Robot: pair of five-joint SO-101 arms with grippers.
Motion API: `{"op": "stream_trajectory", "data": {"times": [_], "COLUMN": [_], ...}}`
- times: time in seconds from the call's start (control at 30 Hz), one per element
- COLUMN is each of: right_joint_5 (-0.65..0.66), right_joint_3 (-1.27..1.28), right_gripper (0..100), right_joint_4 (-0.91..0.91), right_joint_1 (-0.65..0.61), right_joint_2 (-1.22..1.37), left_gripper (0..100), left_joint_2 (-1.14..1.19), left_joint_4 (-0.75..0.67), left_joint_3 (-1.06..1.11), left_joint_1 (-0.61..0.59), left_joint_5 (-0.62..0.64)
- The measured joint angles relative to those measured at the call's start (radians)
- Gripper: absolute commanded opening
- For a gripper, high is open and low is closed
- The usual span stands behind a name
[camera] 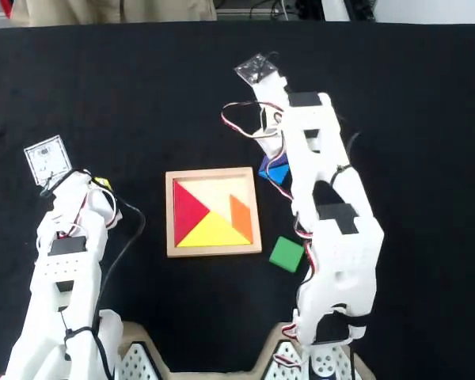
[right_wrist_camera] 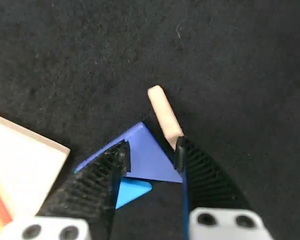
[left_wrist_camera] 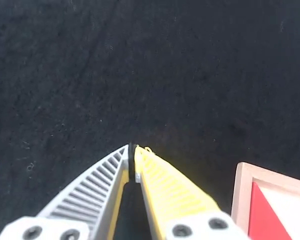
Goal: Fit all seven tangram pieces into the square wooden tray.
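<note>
The square wooden tray (camera: 171,214) lies mid-table and holds a red triangle (camera: 189,207), a yellow triangle (camera: 214,231) and an orange piece (camera: 241,215). A green square (camera: 286,254) rests on the cloth off the tray's near right corner. My right gripper (right_wrist_camera: 151,152) is just right of the tray, its fingers part open above a dark blue triangle (right_wrist_camera: 149,162); a light blue piece (right_wrist_camera: 132,190) lies partly beneath it. Both blue pieces (camera: 275,171) peek out from under the right arm. My left gripper (left_wrist_camera: 131,150) hangs shut and empty over bare cloth left of the tray (left_wrist_camera: 241,192).
A short beige wooden peg (right_wrist_camera: 165,113) lies on the cloth just beyond the dark blue triangle. Printed marker cards sit on both arms (camera: 47,158) (camera: 255,69). Black cloth covers the table, with free room behind and to the left of the tray.
</note>
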Motion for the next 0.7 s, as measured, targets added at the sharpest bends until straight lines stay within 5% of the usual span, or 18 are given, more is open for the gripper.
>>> {"op": "stream_trajectory", "data": {"times": [0.7], "right_joint_5": [0.060], "right_joint_3": [0.055], "right_gripper": [16.2], "right_joint_4": [0.061], "right_joint_1": [0.011], "right_joint_2": [-0.032], "left_gripper": [3], "left_joint_2": [0.000], "left_joint_4": [0.000], "left_joint_3": [0.000], "left_joint_1": [0.029], "left_joint_5": [-0.023]}}
